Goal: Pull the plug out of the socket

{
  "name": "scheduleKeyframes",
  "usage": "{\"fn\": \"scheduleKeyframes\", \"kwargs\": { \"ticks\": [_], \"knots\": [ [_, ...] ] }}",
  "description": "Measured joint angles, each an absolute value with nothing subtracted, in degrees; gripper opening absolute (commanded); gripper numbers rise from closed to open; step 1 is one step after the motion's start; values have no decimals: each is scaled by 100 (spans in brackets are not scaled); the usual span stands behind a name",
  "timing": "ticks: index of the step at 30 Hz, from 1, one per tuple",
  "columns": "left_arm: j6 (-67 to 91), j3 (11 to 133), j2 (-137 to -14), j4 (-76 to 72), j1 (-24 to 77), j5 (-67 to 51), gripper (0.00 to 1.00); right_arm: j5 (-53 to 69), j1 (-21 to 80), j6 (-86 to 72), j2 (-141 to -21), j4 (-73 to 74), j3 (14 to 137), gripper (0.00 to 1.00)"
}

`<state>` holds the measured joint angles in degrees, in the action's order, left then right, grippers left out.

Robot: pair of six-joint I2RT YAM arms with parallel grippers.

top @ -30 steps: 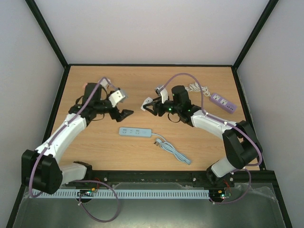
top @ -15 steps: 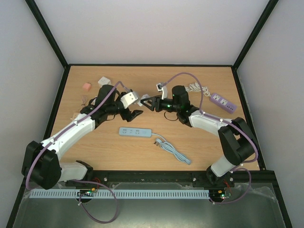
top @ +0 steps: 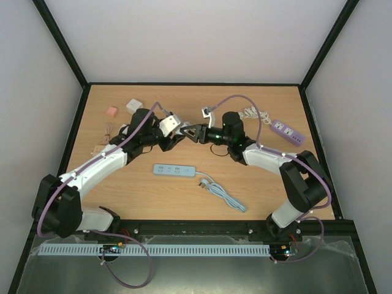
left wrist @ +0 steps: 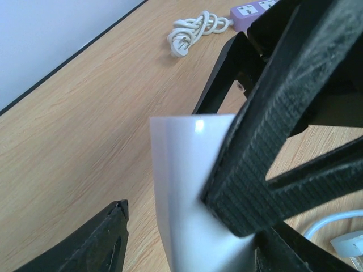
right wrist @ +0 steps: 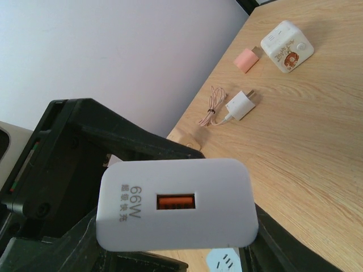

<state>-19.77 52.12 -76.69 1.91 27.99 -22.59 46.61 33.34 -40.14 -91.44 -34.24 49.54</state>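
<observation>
A white 66W charger plug (right wrist: 176,204) with an orange USB port is held off the table between my right gripper's (right wrist: 177,252) fingers. In the top view the plug (top: 184,130) hangs at mid-table where both grippers meet. My right gripper (top: 191,133) is shut on it. My left gripper (top: 174,139) is open around the same plug (left wrist: 187,187). Its left finger (left wrist: 108,241) stands apart from the white side. The ribbed black finger (left wrist: 283,113) pressing on the plug belongs to my right gripper. A blue power strip (top: 174,170) lies flat on the table below them, with nothing plugged in.
The blue strip's pale cable (top: 223,195) trails to the front right. A purple power strip (top: 288,131) and a coiled white cord (top: 250,113) lie at the back right. A white cube (top: 133,106), a pink adapter (top: 111,111) and a small charger with cable (right wrist: 241,105) lie at the back left.
My left arm has swung right and brought its open gripper around the plug. My right gripper has shifted slightly left, still holding the plug.
</observation>
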Motion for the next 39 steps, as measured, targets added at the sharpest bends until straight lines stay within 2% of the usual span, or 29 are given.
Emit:
{"fn": "scheduleKeyframes", "kwargs": {
  "ticks": [4, 7, 10, 11, 13, 17, 27, 33, 39],
  "knots": [
    [-1918, 5214, -7684, 156, 2801, -2327, 47, 4663, 3378, -4040, -9203, -3450, 4950, 16],
    [-1879, 5229, -7708, 161, 2803, -2373, 30, 4663, 3378, -4062, -9233, -3494, 4950, 19],
    [-2034, 5256, -7736, 152, 2825, -2285, 18, 4558, 3374, -4222, -9240, -3479, 4950, 43],
    [-2036, 5258, -7736, 161, 2829, -2263, 16, 4556, 3374, -4233, -9240, -3472, 4950, 55],
    [-2067, 5256, -7736, 180, 2812, -2274, 15, 4554, 3374, -4180, -9240, -3446, 4952, 70],
    [-2047, 5251, -7732, 274, 2491, -2510, 16, 4622, 3269, -3754, -9223, -3225, 5022, 84],
    [-2364, 5253, -7970, 1059, 733, -2635, 17, 4530, 3070, -1796, -8807, -2008, 5201, 96],
    [-2755, 5256, -8530, 1682, 89, -2307, 18, 4534, 3076, -589, -8840, -1070, 5280, 96],
    [-2950, 5417, -9120, 1990, -150, -1914, 20, 4394, 3118, 117, -9161, -388, 5529, 96]
  ]
}}
